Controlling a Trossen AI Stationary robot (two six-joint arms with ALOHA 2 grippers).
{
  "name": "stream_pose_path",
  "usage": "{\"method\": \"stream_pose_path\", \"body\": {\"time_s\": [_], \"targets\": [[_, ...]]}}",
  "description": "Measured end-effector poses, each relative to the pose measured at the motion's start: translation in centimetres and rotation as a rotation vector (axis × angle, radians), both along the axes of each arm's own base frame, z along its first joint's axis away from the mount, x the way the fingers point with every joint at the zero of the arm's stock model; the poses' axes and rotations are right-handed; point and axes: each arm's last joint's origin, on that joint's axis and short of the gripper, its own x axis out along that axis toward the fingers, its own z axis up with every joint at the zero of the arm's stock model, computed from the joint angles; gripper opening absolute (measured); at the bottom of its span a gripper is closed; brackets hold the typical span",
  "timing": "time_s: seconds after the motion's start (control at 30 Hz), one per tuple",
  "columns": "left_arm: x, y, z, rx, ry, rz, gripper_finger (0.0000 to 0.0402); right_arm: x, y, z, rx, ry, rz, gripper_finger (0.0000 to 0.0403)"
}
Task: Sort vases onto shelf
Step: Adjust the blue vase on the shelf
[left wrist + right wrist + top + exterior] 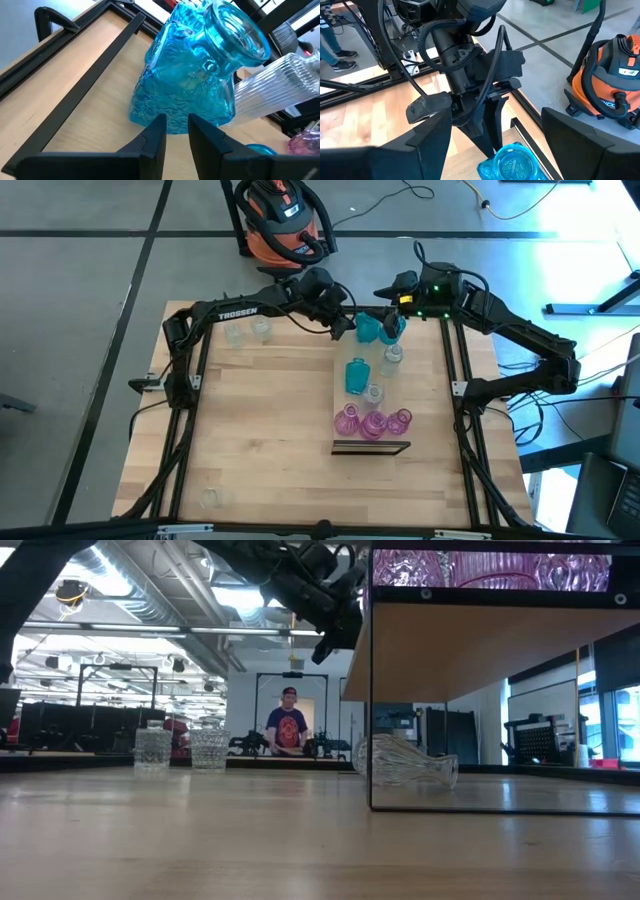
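Note:
The shelf (338, 380), a long light-wood board with a dark near end, carries several vases. Three pink ones (372, 423) stand at its near end, a teal one (357, 376) and clear ones (392, 358) stand mid-board, and two teal ones stand at the far end. My left gripper (176, 131) stands right before the left of these, a teal vase (190, 80), with only a narrow gap between its fingers and nothing in it. My right gripper (504, 150) hangs open above the shelf's far end (400, 302), facing the left gripper, with nothing between its fingers. My left gripper comes slanting down from the table's far left, and its fingertips (159, 124) stand right at the teal vase's lower wall (172, 112). I cannot tell whether they touch it. The vase stands on the shelf's far end.
Two clear vases (247, 332) stand on the table at the far left and another (210, 498) at the near left. A clear vase (405, 762) lies on its side under the raised shelf. A ribbed clear vase (277, 87) stands beside the teal one. A person (288, 728) stands beyond the table.

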Motion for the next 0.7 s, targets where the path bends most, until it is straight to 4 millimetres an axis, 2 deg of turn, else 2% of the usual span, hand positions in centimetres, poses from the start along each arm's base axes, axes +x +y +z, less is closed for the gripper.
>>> {"method": "stream_pose_path", "body": {"time_s": [0.13,0.23,0.33,0.43,0.7], "targets": [[-0.2,-0.1,-0.1,-0.024,0.023,0.003,0.0074,0.0,0.1,0.0,0.029,-0.011,0.007,0.0289],[-1.0,-0.4,0.4,-0.11,0.046,-0.024,0.0074,-0.2,0.3,0.2,0.073,-0.033,0.039,0.0289],[-1.9,-1.8,1.3,-0.182,0.079,-0.106,0.0071,-0.7,0.8,0.7,0.115,-0.068,0.085,0.0289],[-2.1,-3.7,1.3,-0.199,0.135,-0.193,0.0064,-1.2,1.3,1.0,0.19,-0.1,0.159,0.0289],[-1.3,-6.9,1.2,-0.231,0.145,-0.349,0.0055,-2.1,2.3,1.0,0.377,-0.089,0.278,0.0289]]}}
